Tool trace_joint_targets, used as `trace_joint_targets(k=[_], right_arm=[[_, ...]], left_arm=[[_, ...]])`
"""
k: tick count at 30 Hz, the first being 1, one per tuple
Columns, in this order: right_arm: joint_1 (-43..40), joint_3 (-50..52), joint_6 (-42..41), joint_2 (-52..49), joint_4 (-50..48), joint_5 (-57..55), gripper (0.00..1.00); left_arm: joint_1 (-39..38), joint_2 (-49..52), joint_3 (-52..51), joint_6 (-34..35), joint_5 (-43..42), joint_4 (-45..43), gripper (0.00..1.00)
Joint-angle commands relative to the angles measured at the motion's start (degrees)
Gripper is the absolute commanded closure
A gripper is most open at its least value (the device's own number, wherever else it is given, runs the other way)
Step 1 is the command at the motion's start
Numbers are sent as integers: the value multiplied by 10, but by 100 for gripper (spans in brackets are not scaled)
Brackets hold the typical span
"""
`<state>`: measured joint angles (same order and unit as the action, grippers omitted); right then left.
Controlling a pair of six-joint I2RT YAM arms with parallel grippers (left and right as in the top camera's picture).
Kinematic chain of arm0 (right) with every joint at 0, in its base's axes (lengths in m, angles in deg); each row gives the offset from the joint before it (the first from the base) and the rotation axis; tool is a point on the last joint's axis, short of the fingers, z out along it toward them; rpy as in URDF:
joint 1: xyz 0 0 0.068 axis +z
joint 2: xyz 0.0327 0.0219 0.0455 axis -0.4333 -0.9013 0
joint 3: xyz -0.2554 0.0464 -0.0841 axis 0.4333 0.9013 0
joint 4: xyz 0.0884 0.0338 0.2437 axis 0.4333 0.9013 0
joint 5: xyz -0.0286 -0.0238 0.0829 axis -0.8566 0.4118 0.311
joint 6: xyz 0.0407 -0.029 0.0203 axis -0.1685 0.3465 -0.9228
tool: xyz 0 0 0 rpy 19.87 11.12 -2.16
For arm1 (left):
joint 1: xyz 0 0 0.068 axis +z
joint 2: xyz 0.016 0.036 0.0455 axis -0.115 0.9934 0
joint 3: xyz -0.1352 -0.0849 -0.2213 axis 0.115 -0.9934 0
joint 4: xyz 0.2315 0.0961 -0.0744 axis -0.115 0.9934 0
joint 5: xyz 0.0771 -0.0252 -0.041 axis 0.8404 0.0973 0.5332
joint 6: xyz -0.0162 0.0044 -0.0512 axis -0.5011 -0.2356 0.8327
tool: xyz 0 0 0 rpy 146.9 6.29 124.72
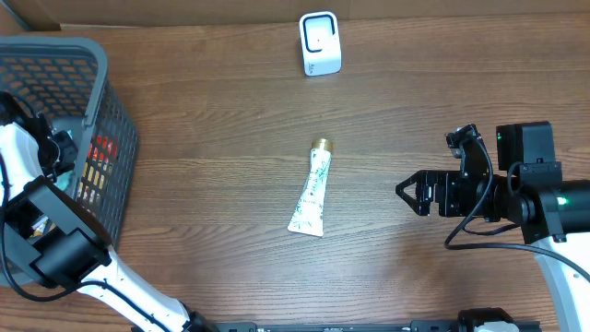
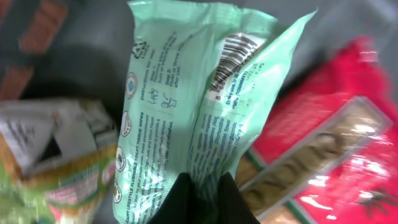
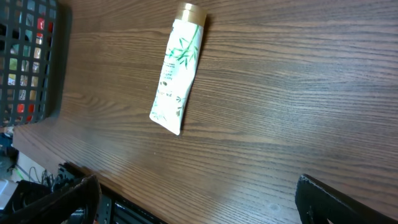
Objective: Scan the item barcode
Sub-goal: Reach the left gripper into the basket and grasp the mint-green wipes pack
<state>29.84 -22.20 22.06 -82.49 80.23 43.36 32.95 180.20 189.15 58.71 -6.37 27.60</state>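
Two pincers: left pincer [image 2: 202,188] pinching crinkly green pack [image 2: 168,93], probably plastic film; right pincer [image 1: 410,194] spread wide.

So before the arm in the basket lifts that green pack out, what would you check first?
1. Left gripper shut on the green pack: ok, it pinches the pack's lower edge.
2. Barcode readable: ok, it faces the wrist camera, unwrinkled enough to see.
3. Grip firm enough for a lift: cannot tell, only a fold of wrapper seems caught.
4. Way from basket to scanner: probably ok, nothing lies on the table between.
5. Right gripper out of the way: ok, open, apart from the tube.
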Motion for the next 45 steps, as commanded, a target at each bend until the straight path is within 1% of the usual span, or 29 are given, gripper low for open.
trace_joint_targets(k=[1, 5, 9, 10, 11, 14, 16, 17, 19, 22, 30, 38, 39, 42, 45], right_arm=[[3, -10, 3, 1, -3, -4, 0], [3, -10, 3, 1, -3, -4, 0], [3, -10, 3, 1, -3, -4, 0], [3, -10, 3, 1, -3, -4, 0], [3, -10, 3, 1, -3, -4, 0], [3, -10, 3, 1, -3, -4, 0], [3, -10, 3, 1, -3, -4, 0], [3, -10, 3, 1, -4, -4, 0], [3, -10, 3, 1, -5, -4, 0], [3, -10, 3, 1, -7, -4, 0], [3, -10, 3, 1, -10, -4, 0], [3, -10, 3, 1, -13, -4, 0], [3, -10, 3, 1, -14, -4, 0], [3, -10, 3, 1, -20, -3, 0], [3, -9, 3, 0, -20, -3, 0]], left_arm=[[-11, -20, 0, 47, 29, 23, 96], [-9, -59, 0, 78, 33, 27, 96], [-6, -68, 0, 81, 33, 28, 96], [-6, -66, -3, 81, 33, 27, 92], [-6, -64, -6, 82, 33, 26, 79], [-6, -62, -30, 99, 42, 3, 51], [-5, -63, -47, 113, 46, -14, 26], [-3, -62, -56, 117, 46, -24, 17], [0, -62, -73, 126, 45, -44, 9], [2, -62, -98, 127, 45, -78, 6], [2, -62, -143, 127, 45, -147, 5], [2, -61, -154, 127, 34, -200, 2], [2, -59, -154, 127, 29, -205, 2], [2, -50, -154, 137, 6, -213, 9], [1, -32, -154, 151, -2, -213, 19]])
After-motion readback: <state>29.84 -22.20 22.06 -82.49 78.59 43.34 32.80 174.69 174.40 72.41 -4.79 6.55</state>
